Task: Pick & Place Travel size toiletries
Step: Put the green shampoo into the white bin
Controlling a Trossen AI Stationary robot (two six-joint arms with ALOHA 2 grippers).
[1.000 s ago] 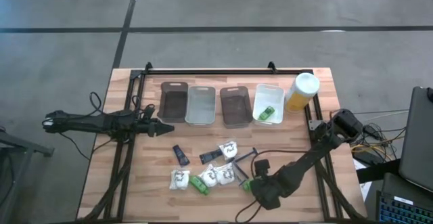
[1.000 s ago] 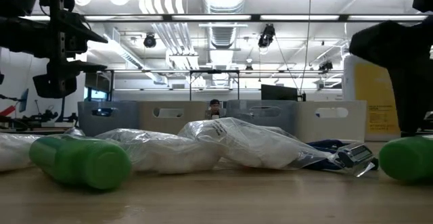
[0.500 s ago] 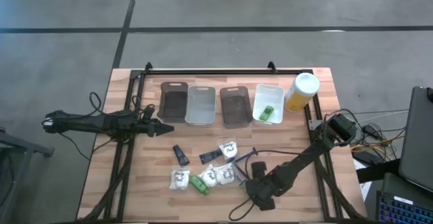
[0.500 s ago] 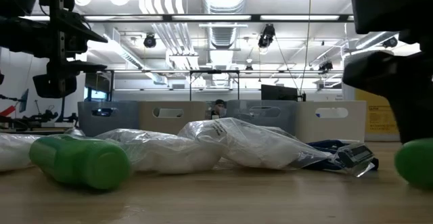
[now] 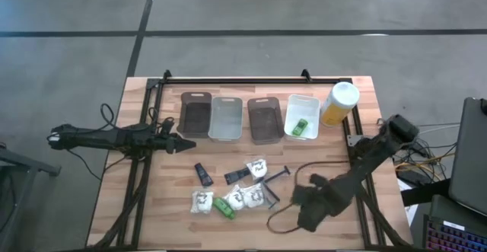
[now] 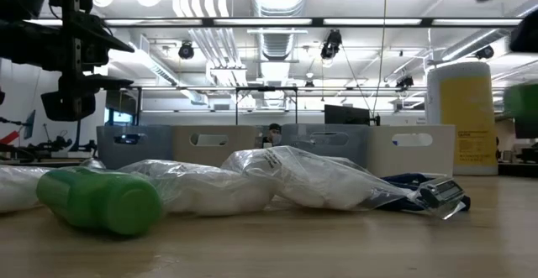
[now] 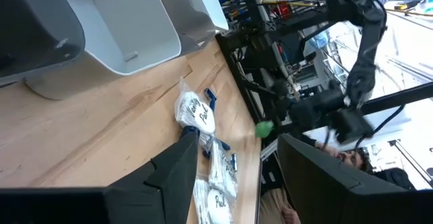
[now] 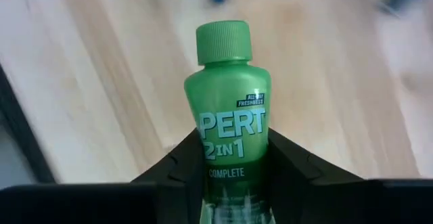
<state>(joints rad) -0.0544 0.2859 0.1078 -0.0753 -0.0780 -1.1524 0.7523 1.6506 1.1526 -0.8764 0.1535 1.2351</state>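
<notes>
One small green bottle [image 8: 226,116] sits between the right gripper's [image 8: 230,163] fingers, clasped around its lower body with the cap pointing away from the wrist; the label reads "PERT 2 in 1". From above, that gripper [image 5: 313,206] hangs over the near right part of the surface [image 5: 152,206], to the right of the toiletries pile [image 5: 232,195], and the level view shows no bottle resting on the wood on that side, so I judge it is lifted clear.

Risk comes mainly from the grip itself. The fingers [image 8: 179,163] hold a smooth, rounded body low down, with most of the bottle standing beyond them, so a quick swing toward the trays could let it tilt or slide out. If it drops, it would likely roll, being round. A second worry is the tall yellow bottle [image 5: 338,103] just right of the white tray [image 5: 292,107], which already holds one green bottle [image 5: 300,126]; a wide path could clip it.

The remaining packets, dark tubes and another green bottle [image 5: 224,206] lie loose in the pile, left of the right gripper.

The left gripper [image 5: 179,144] waits left of the pile, near the dark tray [image 5: 195,115], its fingers [image 7: 179,166] parted and empty.
</notes>
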